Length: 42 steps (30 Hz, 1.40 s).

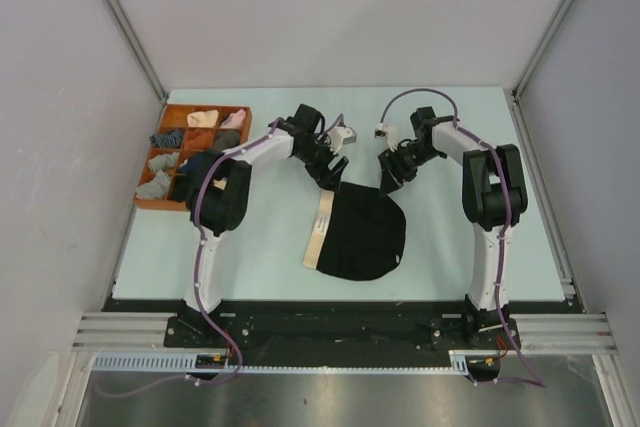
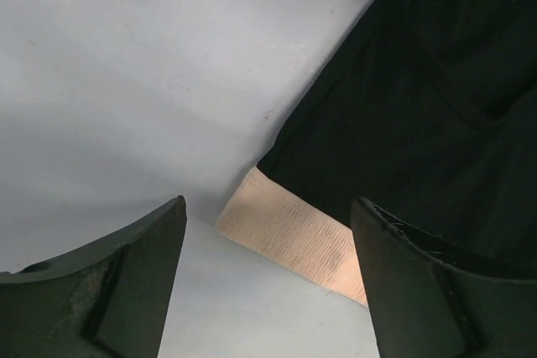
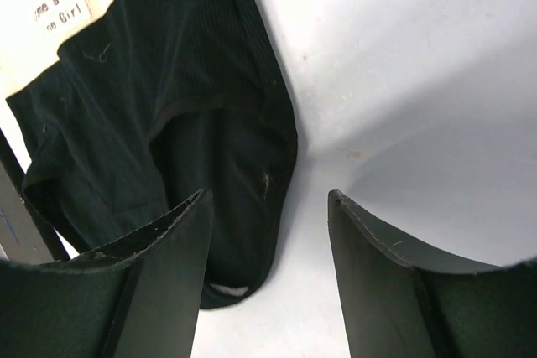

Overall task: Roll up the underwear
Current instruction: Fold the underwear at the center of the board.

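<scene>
Underwear (image 1: 362, 232) lies flat on the pale counter (image 1: 250, 247) between the two arms, black with its cream band (image 1: 321, 230) along the left edge. We see the left fingers (image 1: 325, 169) spread apart just above the garment's far left corner, gripping nothing; the left wrist view shows the band and bare counter in the gap. The right fingers (image 1: 390, 177) stand apart too, empty, over the far right edge of the fabric. An orange tray (image 1: 200, 107) of small bundles sits at the counter's far left.
</scene>
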Tool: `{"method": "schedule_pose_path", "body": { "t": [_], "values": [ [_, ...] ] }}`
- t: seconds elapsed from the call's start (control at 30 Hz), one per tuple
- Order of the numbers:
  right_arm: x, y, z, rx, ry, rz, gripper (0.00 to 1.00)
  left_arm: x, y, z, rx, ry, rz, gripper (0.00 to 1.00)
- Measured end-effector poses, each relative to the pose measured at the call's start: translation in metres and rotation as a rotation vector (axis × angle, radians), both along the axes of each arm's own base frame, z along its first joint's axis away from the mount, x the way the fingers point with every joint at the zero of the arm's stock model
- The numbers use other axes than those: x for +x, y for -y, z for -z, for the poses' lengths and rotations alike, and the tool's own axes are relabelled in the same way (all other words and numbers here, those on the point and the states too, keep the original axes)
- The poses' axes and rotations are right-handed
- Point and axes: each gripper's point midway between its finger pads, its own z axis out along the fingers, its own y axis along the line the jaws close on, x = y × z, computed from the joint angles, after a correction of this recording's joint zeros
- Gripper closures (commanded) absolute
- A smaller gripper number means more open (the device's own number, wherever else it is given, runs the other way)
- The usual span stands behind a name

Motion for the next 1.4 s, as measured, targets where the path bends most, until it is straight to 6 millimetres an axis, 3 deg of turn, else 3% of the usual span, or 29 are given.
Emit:
{"method": "schedule_pose_path", "body": {
  "t": [0.1,0.37,0.7,0.9,1.0,1.17,1.4],
  "values": [
    [0.000,-0.009,0.003,-0.008,-0.009,0.002,0.39,-0.003,-0.002,0.010,0.019,-0.022,0.013,0.23],
    [0.008,-0.033,0.006,-0.035,0.002,-0.005,0.41,0.005,-0.001,0.007,0.030,-0.010,0.010,0.35],
    [0.015,-0.034,0.010,-0.079,0.025,0.010,0.55,0.005,0.000,0.013,0.045,-0.031,0.002,0.41],
    [0.017,-0.034,0.013,-0.077,0.015,0.012,0.66,0.005,0.000,0.015,0.057,-0.039,-0.005,0.58],
    [0.018,-0.035,0.014,-0.078,0.011,0.010,0.74,0.005,0.000,0.016,0.064,-0.042,-0.007,0.78],
    [0.018,-0.036,0.017,-0.091,0.013,0.007,0.89,0.004,-0.002,0.018,0.086,-0.058,-0.027,0.99],
    [0.020,-0.034,0.017,-0.106,0.019,0.013,1.00,0.009,-0.002,0.014,0.101,-0.057,-0.056,1.00]
  ]
}}
